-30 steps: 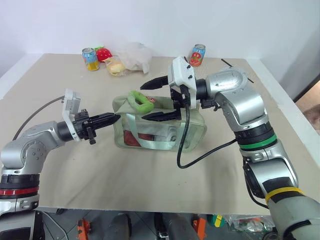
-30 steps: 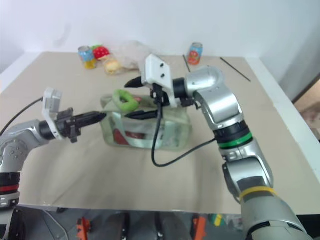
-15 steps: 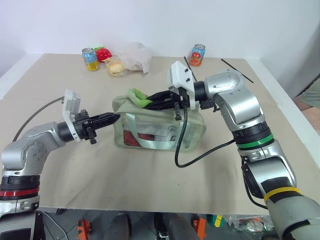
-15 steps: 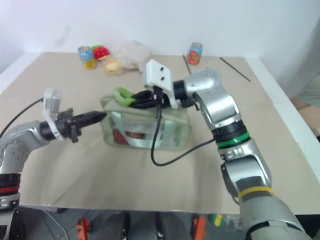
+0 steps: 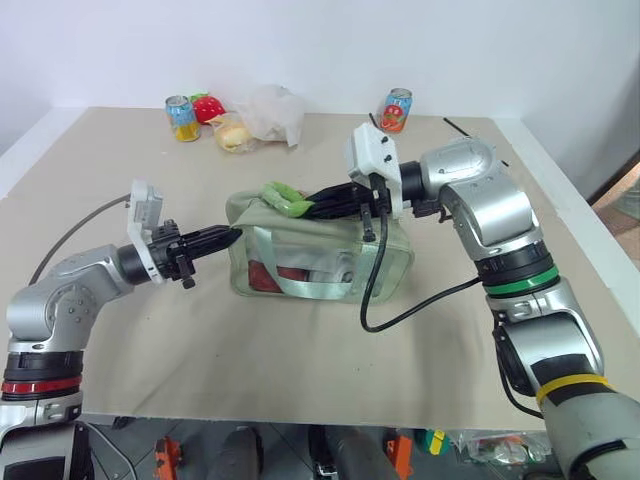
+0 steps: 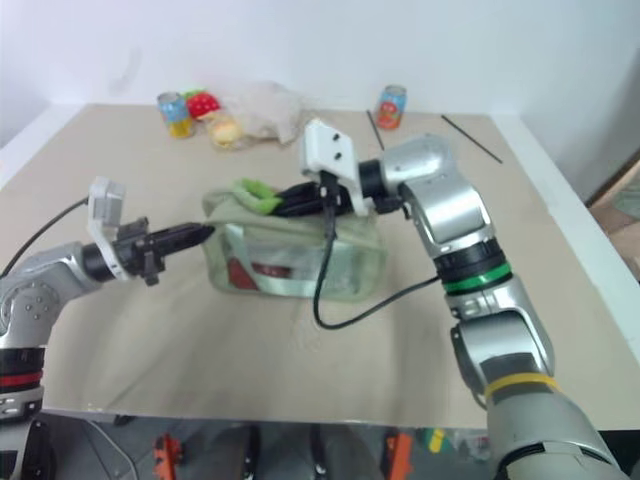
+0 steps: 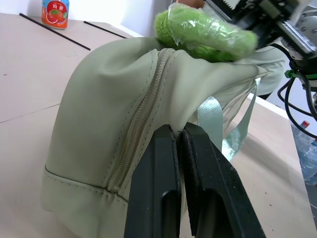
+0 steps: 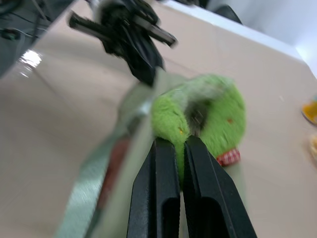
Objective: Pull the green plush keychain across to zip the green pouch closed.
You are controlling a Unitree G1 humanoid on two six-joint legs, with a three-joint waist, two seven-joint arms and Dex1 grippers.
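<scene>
Nearest on the tan table (image 5: 300,370), the left gripper (image 5: 228,238) has its fingers pressed together on a fold of fabric at the left end of the green pouch (image 5: 320,255), pinning that end down; the left wrist view shows the zip seam running up beside the pinch. The pouch sits near the middle of the table, soft-sided and slack, with a clear front panel and pale straps, so it looks likely to crumple or slide unless that end is held taut. On its top edge, toward the left end, lies the green plush keychain (image 5: 285,197), and the right gripper (image 5: 315,205) is clamped on it, fingers squeezed into the fuzz. The plush is light and squashy, so a grip low down, near where it joins the zip pull, should slip less. Farther back stand two drink cans (image 5: 181,117), a strawberry toy (image 5: 207,106) and a white plastic bag (image 5: 268,110)
</scene>
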